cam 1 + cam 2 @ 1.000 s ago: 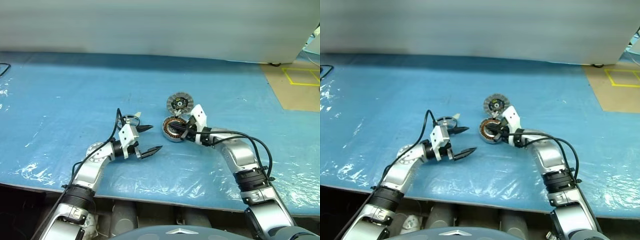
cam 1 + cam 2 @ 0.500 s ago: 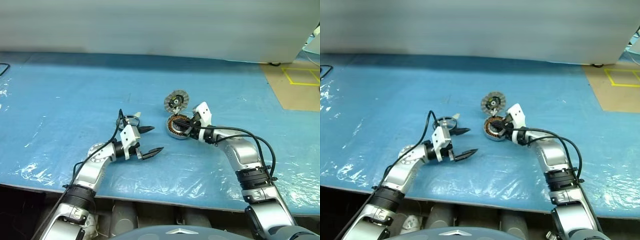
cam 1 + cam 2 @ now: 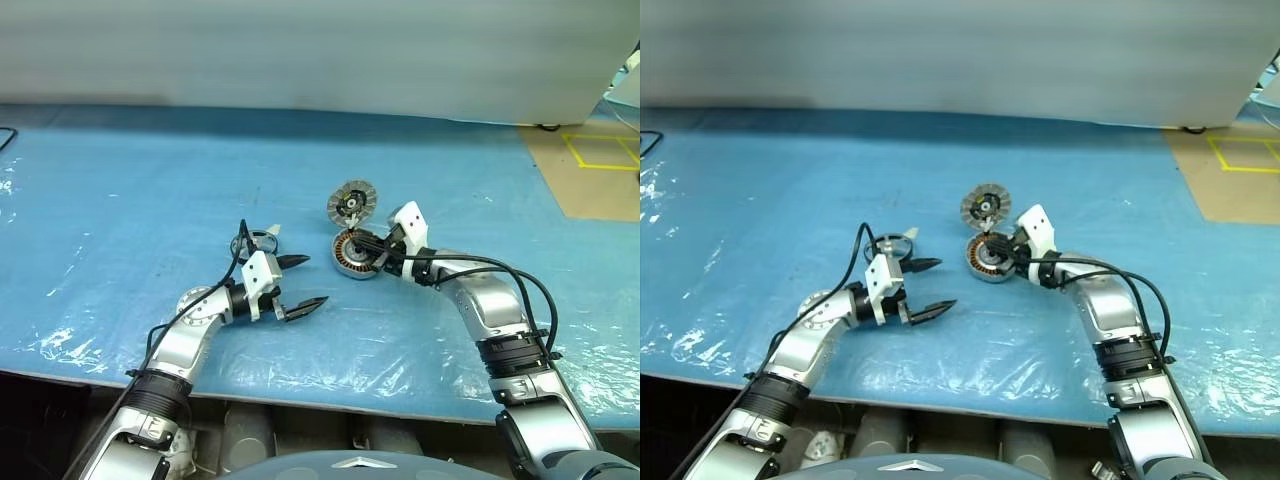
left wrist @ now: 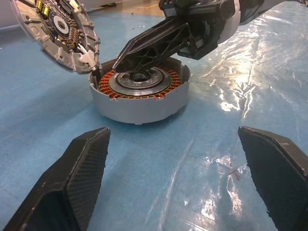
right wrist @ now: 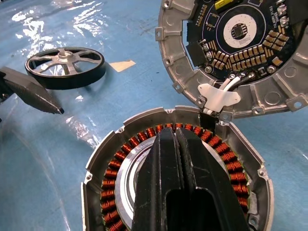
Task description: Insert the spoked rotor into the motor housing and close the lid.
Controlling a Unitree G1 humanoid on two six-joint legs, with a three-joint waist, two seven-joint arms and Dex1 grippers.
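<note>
Right gripper, fingers together, probably rested inside the housing, lid open, while the rotor waited uninserted near the spread left gripper.

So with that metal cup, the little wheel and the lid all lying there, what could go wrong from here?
Three risks:
The right hand, shut, pokes into the motor housing; pushing could slide or tip it, or scrape the copper coils.
The lid hangs on the housing by short wires; moving the housing might tug them.
The spoked rotor lies loose on slick plastic sheet by the open left hand; it could skid away when grabbed.
</note>
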